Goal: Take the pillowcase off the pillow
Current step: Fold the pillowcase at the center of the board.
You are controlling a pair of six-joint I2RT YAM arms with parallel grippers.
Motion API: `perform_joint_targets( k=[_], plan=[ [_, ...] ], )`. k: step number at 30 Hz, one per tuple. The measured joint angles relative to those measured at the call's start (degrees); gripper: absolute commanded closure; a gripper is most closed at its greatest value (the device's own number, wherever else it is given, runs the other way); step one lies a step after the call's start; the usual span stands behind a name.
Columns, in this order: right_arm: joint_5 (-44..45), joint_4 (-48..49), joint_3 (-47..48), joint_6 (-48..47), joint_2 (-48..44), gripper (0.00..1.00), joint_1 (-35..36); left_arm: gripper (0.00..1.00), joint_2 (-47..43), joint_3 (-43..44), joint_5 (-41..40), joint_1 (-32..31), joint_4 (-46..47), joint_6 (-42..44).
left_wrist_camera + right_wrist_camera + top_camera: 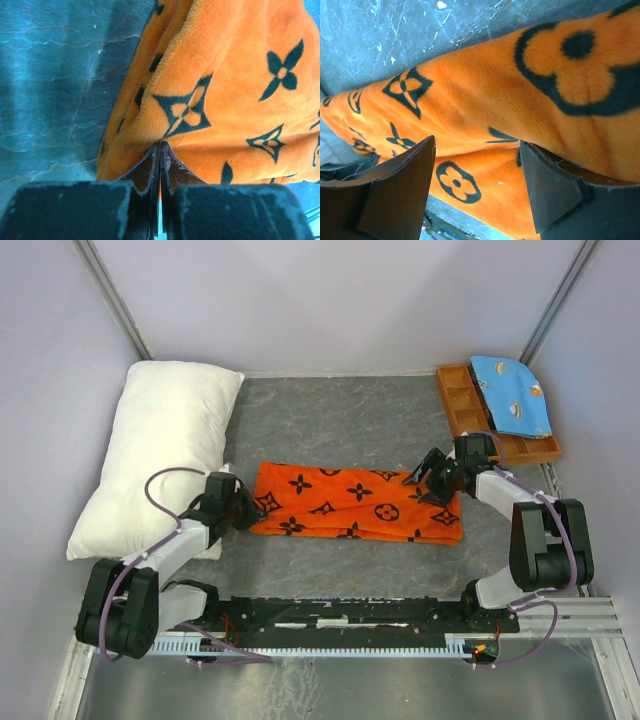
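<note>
Only top view shows pillow [160, 455]; left gripper [160, 146] pinches pillowcase [230, 100]

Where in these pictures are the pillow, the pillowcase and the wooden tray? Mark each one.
pillow [165, 440], top view, middle of its white face.
pillowcase [355, 502], top view, centre of the orange fabric.
wooden tray [462, 405], top view, a bare left compartment.
</note>
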Motion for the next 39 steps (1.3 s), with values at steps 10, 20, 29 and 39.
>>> perform_joint_targets(
  k=[10, 20, 29, 39],
  plan=[
    [11.93, -6.82, 6.58, -7.56, -7.39, 0.2, 10.25, 0.13, 0.57, 10.51, 1.4, 3.17, -8.31, 4.7],
    [9.97, -7.3, 7.3, -10.29, -7.39, 0.2, 11.87, 0.01, 13.57, 22.8, 8.11, 11.69, -19.08, 15.74],
    [5.68, -5.53, 7.28, -10.88, -6.8, 0.2, 11.87, 0.01, 20.17, 22.34, 13.46, 11.69, -20.61, 18.43],
    [1.33, -2.21, 6.19, -10.54, -4.9, 0.21, 11.87, 0.01, 19.91, 18.12, 12.68, 2.62, -9.25, 9.7]
  ],
)
